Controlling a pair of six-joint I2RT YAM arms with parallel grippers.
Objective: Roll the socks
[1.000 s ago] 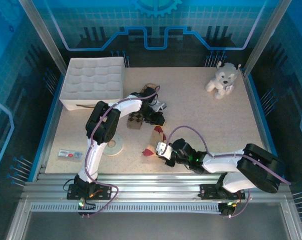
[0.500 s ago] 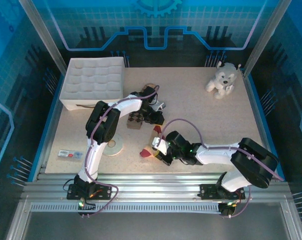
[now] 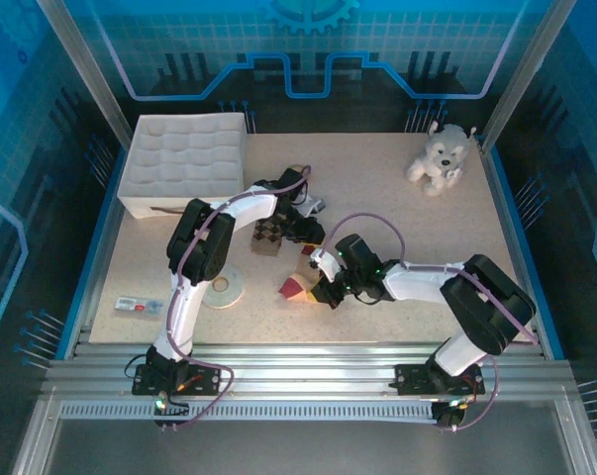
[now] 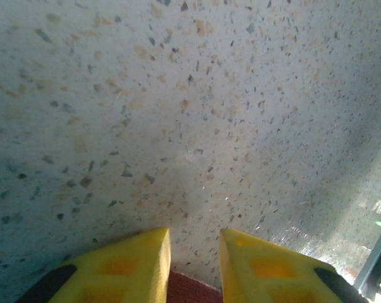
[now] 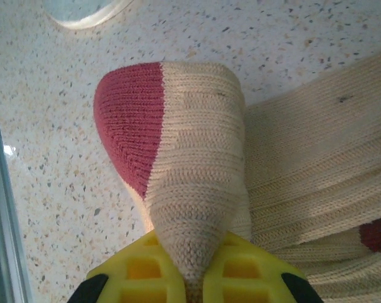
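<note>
The tan sock [image 5: 196, 145] with a dark red toe [image 5: 130, 120] is pinched in my right gripper [image 5: 193, 243], and its toe end is folded over the rest of the sock. From above, that sock [image 3: 294, 287] lies near the table's middle front, with the right gripper [image 3: 318, 285] at its right side. The brown argyle sock [image 3: 266, 236] lies just behind it. My left gripper [image 3: 306, 231] is low on the table right of the argyle sock. Its yellow fingers [image 4: 133, 265] stand slightly apart over bare tabletop, with a strip of dark red fabric [image 4: 185, 291] between them near their base.
A white foam tray [image 3: 184, 163] sits at the back left and a grey-white plush dog [image 3: 439, 158] at the back right. A white tape ring [image 3: 224, 287] and a small packet [image 3: 140, 305] lie front left. The tape ring's edge [image 5: 83, 12] is close to the held sock.
My right gripper has turned and moved slightly back with the sock's toe end, folding the sock shorter. The left arm has hardly moved.
</note>
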